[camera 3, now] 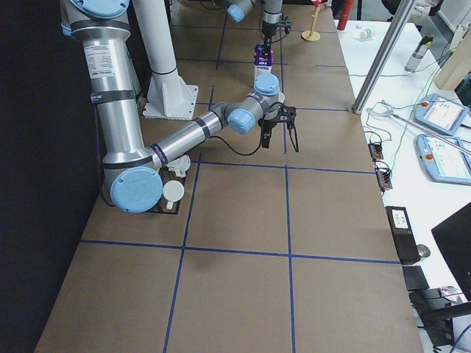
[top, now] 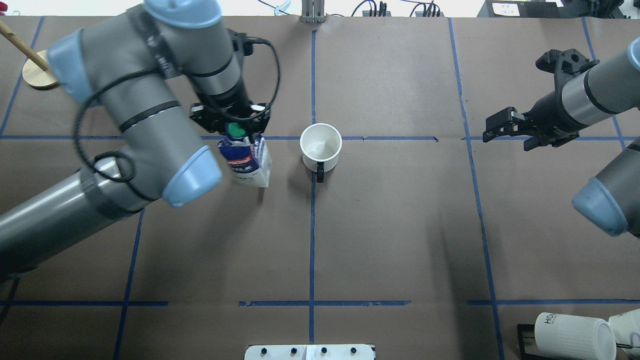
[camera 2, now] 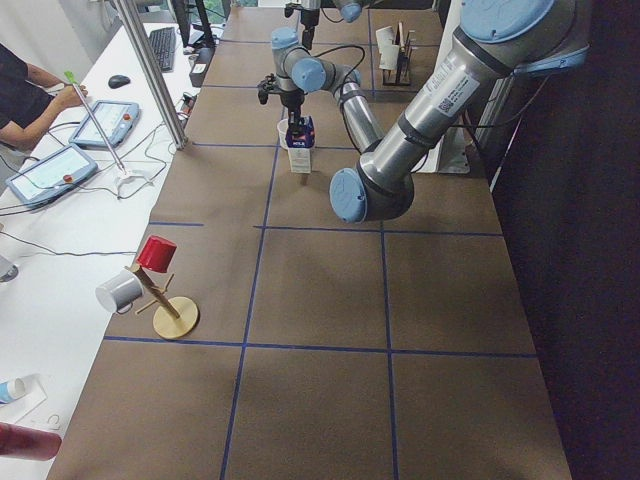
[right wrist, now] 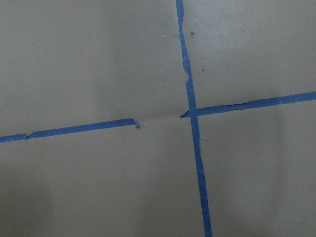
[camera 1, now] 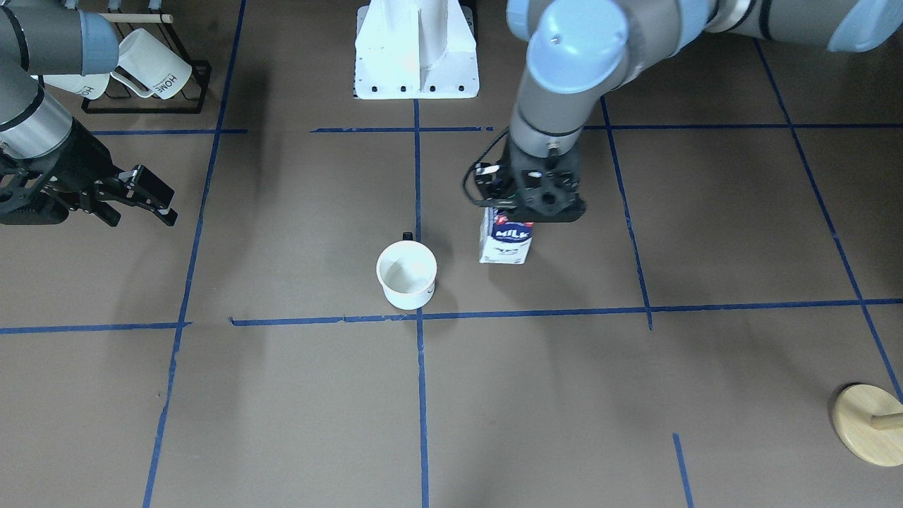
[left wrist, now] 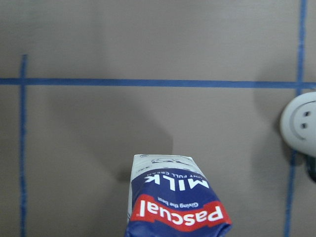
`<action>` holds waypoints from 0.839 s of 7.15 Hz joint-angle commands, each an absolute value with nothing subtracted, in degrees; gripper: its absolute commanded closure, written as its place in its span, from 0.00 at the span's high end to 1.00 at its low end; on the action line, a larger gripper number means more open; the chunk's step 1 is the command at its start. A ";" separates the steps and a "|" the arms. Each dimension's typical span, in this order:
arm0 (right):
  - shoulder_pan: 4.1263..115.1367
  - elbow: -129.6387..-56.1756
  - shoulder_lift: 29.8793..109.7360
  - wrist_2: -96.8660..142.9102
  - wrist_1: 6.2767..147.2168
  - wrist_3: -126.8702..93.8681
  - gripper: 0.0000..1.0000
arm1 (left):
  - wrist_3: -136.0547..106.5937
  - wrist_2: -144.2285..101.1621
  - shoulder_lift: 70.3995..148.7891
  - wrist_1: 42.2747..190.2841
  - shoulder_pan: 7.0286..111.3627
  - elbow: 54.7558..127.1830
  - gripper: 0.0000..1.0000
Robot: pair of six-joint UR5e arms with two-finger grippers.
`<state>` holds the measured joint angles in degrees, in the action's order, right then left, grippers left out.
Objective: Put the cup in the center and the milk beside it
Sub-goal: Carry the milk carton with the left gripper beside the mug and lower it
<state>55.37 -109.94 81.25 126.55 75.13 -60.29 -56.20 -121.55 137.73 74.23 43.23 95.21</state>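
Observation:
The cup (camera 1: pixel 407 274), a white mug with a black handle, stands upright on the long blue line, just on the robot's side of the center crossing (camera 1: pixel 420 315). It also shows in the overhead view (top: pixel 320 142), and its smiley face shows in the left wrist view (left wrist: pixel 301 123). My left gripper (camera 1: pixel 525 212) is shut on the top of the milk (camera 1: pixel 505 243), a blue carton that stands upright beside the cup. The green cap shows between the fingers from overhead (top: pixel 235 131). The carton's base is at or just above the surface. My right gripper (camera 1: pixel 141 212) is open and empty, far off to the side.
A black rack with ribbed "HOME" mugs (camera 1: pixel 152 70) stands behind my right arm. A wooden peg stand (camera 1: pixel 868 423) sits at the far corner on my left. The white robot base (camera 1: pixel 416 49) is behind the center.

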 commanded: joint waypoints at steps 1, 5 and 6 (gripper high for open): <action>55.37 -110.04 81.56 126.39 75.06 -60.29 1.00 | -56.77 -121.46 141.15 80.56 42.98 88.01 0.07; 55.37 -110.13 81.30 126.39 75.06 -60.29 1.00 | -56.87 -121.46 142.21 82.09 42.89 84.55 0.24; 55.37 -110.21 81.30 126.39 75.06 -60.29 1.00 | -56.87 -121.46 142.29 82.87 42.72 84.03 0.31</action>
